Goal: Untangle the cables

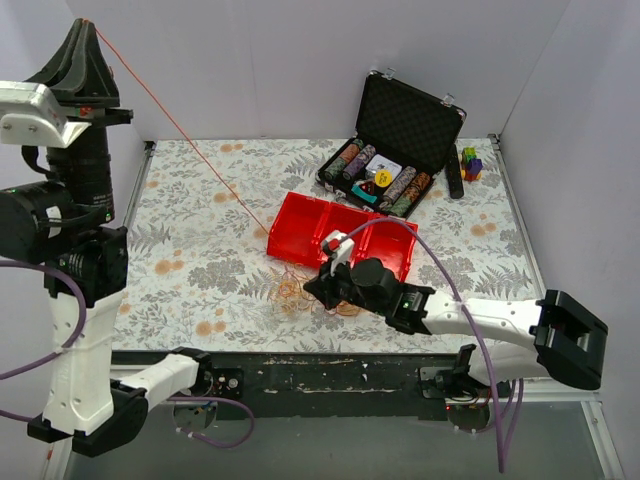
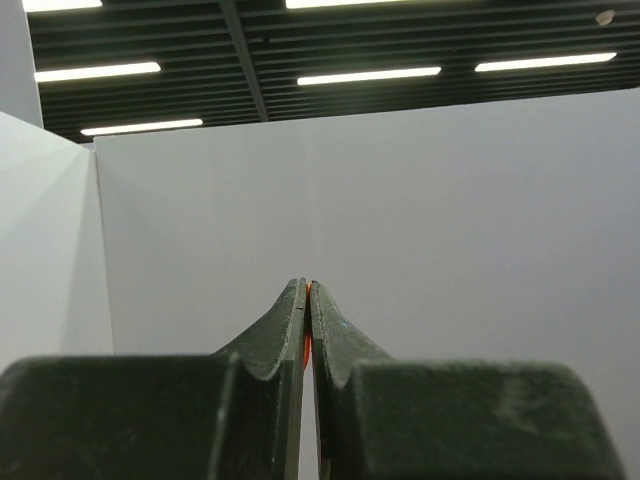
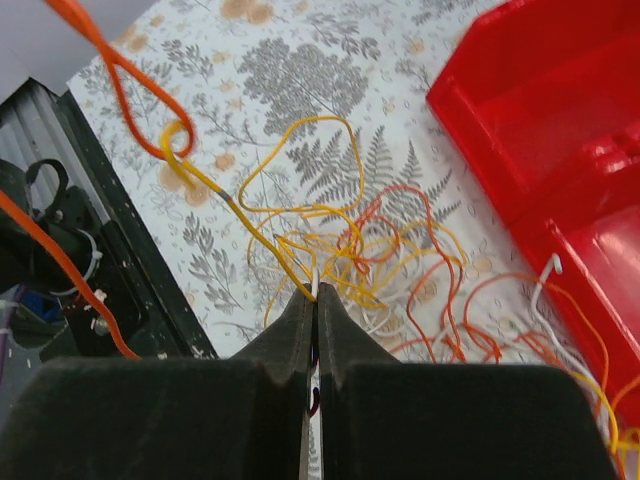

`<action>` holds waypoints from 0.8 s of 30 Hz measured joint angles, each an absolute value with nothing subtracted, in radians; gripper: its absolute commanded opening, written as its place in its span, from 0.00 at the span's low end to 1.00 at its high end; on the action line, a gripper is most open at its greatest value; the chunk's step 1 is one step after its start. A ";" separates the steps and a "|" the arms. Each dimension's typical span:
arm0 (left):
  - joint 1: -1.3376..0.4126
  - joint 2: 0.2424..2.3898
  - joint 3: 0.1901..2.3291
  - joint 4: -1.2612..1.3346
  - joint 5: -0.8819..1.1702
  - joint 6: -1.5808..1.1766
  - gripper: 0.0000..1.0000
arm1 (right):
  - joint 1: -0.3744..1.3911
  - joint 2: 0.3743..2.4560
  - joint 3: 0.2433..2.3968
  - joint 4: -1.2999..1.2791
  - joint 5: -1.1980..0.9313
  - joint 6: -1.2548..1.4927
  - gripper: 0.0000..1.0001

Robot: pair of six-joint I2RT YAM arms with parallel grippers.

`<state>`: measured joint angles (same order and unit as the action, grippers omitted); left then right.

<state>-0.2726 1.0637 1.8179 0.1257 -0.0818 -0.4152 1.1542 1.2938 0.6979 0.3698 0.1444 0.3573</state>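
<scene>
The cables (image 1: 293, 289) lie as a tangle of thin orange, yellow and white strands on the floral cloth, in front of the red tray. My left gripper (image 1: 84, 38) is raised high at the far left and is shut on one orange cable (image 1: 190, 142), which runs taut down to the tangle. The orange strand shows between its closed fingertips (image 2: 307, 345). My right gripper (image 1: 316, 291) is low at the tangle's right side. It is shut (image 3: 315, 296) on a white and a yellow strand at the edge of the tangle (image 3: 390, 250). An orange loop (image 3: 125, 75) hangs close above.
A red compartment tray (image 1: 300, 222) lies just behind the tangle, also in the right wrist view (image 3: 520, 120). An open black case (image 1: 420, 125) with poker chips stands at the back right, with coloured blocks (image 1: 469, 163) beside it. The table's dark front edge (image 1: 330, 370) is close.
</scene>
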 measured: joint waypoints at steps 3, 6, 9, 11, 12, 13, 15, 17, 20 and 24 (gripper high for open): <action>-0.273 1.073 1.798 0.144 -0.104 -0.379 0.00 | 1.154 1.233 0.609 0.365 0.176 0.386 0.01; -0.273 1.086 1.800 0.172 -0.131 -0.346 0.00 | 1.154 1.197 0.534 0.322 0.220 0.415 0.01; -0.273 1.104 1.825 0.216 -0.170 -0.296 0.00 | 1.154 1.164 0.492 0.289 0.254 0.436 0.01; -0.273 1.120 1.853 0.241 -0.191 -0.268 0.00 | 1.154 1.121 0.453 0.278 0.270 0.451 0.01; -0.273 1.125 1.866 0.241 -0.193 -0.266 0.00 | 1.154 1.098 0.434 0.276 0.277 0.460 0.01; -0.272 1.124 1.868 0.239 -0.186 -0.266 0.00 | 1.154 1.082 0.424 0.273 0.283 0.465 0.01; -0.272 1.111 1.852 0.236 -0.160 -0.264 0.00 | 1.154 1.061 0.416 0.256 0.298 0.471 0.01; -0.273 1.111 1.844 0.255 -0.163 -0.244 0.00 | 1.154 1.058 0.416 0.242 0.316 0.476 0.01; -0.275 1.205 1.994 0.301 -0.247 -0.184 0.00 | 1.154 1.055 0.417 0.217 0.339 0.494 0.01; -0.274 1.324 2.156 0.403 -0.294 -0.078 0.00 | 1.154 1.024 0.379 0.173 0.349 0.524 0.02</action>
